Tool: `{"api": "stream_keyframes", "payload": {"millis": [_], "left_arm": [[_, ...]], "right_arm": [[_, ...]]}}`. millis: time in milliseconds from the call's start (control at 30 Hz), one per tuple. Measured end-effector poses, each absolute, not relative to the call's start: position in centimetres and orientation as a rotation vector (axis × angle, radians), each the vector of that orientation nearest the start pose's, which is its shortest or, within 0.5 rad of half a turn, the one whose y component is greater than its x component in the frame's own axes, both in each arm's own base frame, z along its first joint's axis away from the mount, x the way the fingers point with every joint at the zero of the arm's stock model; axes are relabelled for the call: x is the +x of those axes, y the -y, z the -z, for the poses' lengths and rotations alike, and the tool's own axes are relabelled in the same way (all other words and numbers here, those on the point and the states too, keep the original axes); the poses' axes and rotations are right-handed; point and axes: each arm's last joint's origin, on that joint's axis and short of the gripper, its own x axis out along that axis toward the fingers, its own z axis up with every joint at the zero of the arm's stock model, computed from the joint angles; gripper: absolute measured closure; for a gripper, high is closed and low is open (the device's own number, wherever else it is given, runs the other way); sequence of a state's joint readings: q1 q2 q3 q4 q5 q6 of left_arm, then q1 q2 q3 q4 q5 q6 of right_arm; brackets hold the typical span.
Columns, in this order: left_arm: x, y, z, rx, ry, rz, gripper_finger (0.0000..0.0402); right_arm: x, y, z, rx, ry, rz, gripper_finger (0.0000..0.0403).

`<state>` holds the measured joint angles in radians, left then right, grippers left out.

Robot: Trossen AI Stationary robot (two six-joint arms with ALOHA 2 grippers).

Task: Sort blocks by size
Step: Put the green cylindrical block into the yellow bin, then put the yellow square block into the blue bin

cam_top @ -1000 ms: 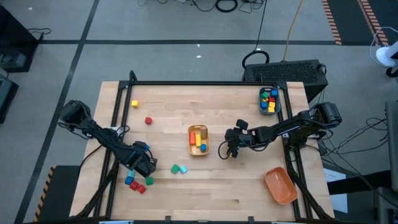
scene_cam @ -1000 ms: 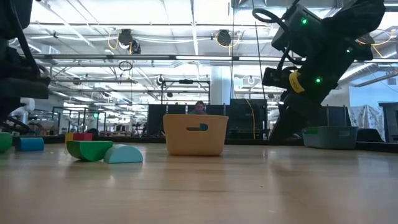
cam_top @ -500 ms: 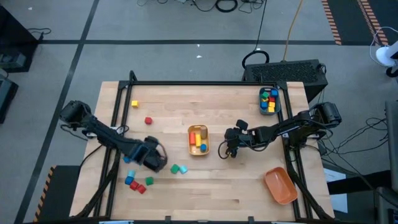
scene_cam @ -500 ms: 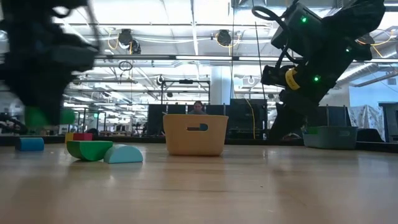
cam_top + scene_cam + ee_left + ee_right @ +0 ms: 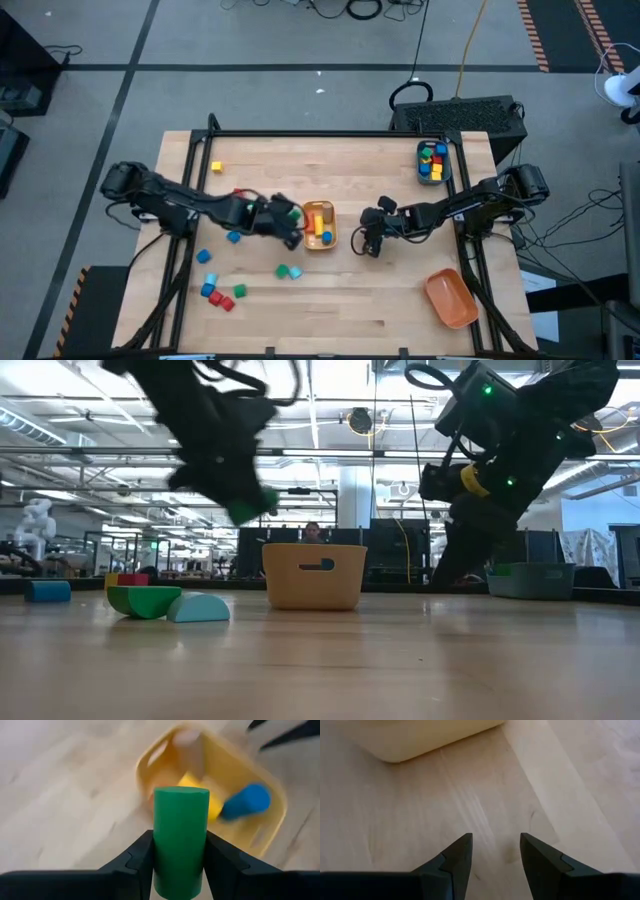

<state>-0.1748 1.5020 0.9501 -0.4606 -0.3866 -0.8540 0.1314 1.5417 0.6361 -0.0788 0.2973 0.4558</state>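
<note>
The left claw (image 5: 288, 215) reaches across the worktop (image 5: 350, 305) to the left rim of the yellow bin (image 5: 319, 226), a green block (image 5: 293, 212) at its tip; the bin holds red, yellow and blue pieces; the right claw (image 5: 368, 236) hangs just right of the bin, over bare wood; a yellow block (image 5: 216, 167) lies near the far left corner; a green and cyan pair (image 5: 288, 271) sits below the bin; loose blue and red blocks (image 5: 217, 292) lie at lower left; a teal bin (image 5: 432, 162) of mixed blocks stands at the far right; an orange bin (image 5: 450, 297) lies at the near right.
</note>
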Motion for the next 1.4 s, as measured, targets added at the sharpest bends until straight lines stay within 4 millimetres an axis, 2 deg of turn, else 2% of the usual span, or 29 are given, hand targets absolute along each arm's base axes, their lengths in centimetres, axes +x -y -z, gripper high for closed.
{"api": "stream_keyframes", "payload": {"millis": [200, 333, 500, 733, 867, 1000, 1133, 1267, 1400], "left_arm": [[31.5, 2.7, -19.1, -0.442, -0.768, -0.547, 0.0265], [32.2, 2.1, -17.7, -0.427, -0.79, -0.554, 0.0265], [32.6, 1.8, -17.0, -0.417, -0.804, -0.537, 0.0265], [33.1, 1.8, -17.4, -0.384, -0.752, -0.494, 0.018], [33.1, 1.8, -17.6, -0.358, -0.747, -0.48, 0.0163], [32.4, 1.7, -18.8, -0.293, -0.738, -0.513, 0.016], [30.6, 2.2, -21.1, -0.209, -0.693, -0.612, 0.0159], [28.5, 2.6, -23.0, -0.13, -0.688, -0.685, 0.0158], [26.4, 2.1, -23.5, -0.116, -0.704, -0.778, 0.0158]], "right_arm": [[26.2, -2.5, -13.2, 0.228, -0.882, 0.428, 0.0252], [26.2, -2.5, -13.3, 0.223, -0.881, 0.427, 0.0252], [26.2, -2.3, -13.3, 0.185, -0.864, 0.465, 0.0252], [26.2, -2.3, -13.3, 0.16, -0.859, 0.478, 0.0252], [26.5, -2.3, -13.7, 0.145, -0.853, 0.468, 0.0252], [27.4, -2.4, -14.6, 0.108, -0.83, 0.441, 0.0252], [28.7, -2.2, -16.3, 0.056, -0.795, 0.412, 0.0252], [30.2, -1.6, -18.7, 0.024, -0.751, 0.41, 0.0252], [31.6, -0.4, -21.5, 0.012, -0.721, 0.428, 0.0252]]}}
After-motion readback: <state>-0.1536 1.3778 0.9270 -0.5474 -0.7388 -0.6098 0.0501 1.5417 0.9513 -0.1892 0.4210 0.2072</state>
